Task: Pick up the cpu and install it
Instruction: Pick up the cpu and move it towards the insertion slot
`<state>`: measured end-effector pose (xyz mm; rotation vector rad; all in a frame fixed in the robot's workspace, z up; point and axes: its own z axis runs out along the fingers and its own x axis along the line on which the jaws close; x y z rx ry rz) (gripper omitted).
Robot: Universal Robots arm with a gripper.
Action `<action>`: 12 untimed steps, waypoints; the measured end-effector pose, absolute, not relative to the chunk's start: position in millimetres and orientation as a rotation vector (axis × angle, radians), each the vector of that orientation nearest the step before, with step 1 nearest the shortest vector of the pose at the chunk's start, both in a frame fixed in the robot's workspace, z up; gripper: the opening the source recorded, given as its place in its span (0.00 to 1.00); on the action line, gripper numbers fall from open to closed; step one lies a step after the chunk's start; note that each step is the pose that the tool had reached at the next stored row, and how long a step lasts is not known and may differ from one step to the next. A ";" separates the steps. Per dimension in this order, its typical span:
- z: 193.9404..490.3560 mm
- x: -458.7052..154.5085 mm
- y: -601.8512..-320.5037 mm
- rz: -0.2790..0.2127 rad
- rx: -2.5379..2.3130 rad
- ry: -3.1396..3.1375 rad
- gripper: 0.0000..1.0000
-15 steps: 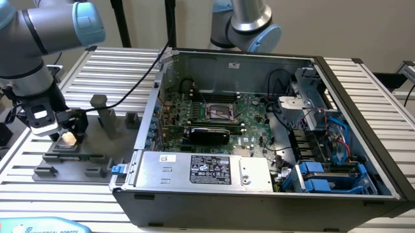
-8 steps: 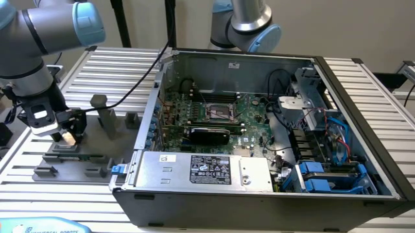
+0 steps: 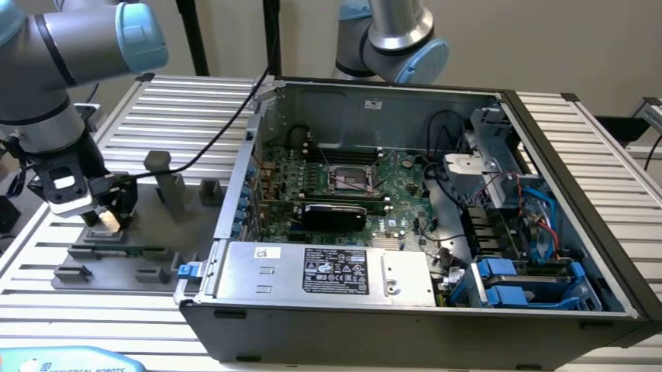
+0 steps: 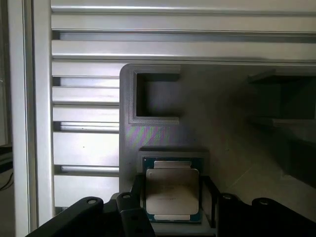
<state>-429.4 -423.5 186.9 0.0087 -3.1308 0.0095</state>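
Observation:
The cpu (image 4: pixel 173 193), a small flat square chip with a silvery top, lies in a raised pocket of the grey holder plate (image 4: pixel 222 138). My gripper (image 4: pixel 173 197) straddles it, one dark finger (image 4: pixel 137 195) pressed against each side, shut on it. In the exterior view the gripper (image 3: pixel 104 219) points straight down at the cpu (image 3: pixel 105 230) on the holder plate (image 3: pixel 155 232), at that view's left. The open grey computer case (image 3: pixel 579 178) stands to the right, with the dark metal-framed socket (image 3: pixel 349 180) on its motherboard.
An empty square pocket (image 4: pixel 155 101) sits on the plate beyond the cpu. Grey upright posts (image 3: pixel 166 182) and a green memory stick (image 3: pixel 129 251) share the plate. A second robot arm (image 3: pixel 398 39) stands behind the case. Slatted aluminium table (image 3: pixel 197 108) lies all around.

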 end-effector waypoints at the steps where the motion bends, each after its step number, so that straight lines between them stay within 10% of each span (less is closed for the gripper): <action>1: 187.7 -429.5 -423.5 0.009 0.009 -3.131 0.55; 12: 220.9 -429.5 -423.5 0.010 0.009 -3.131 0.55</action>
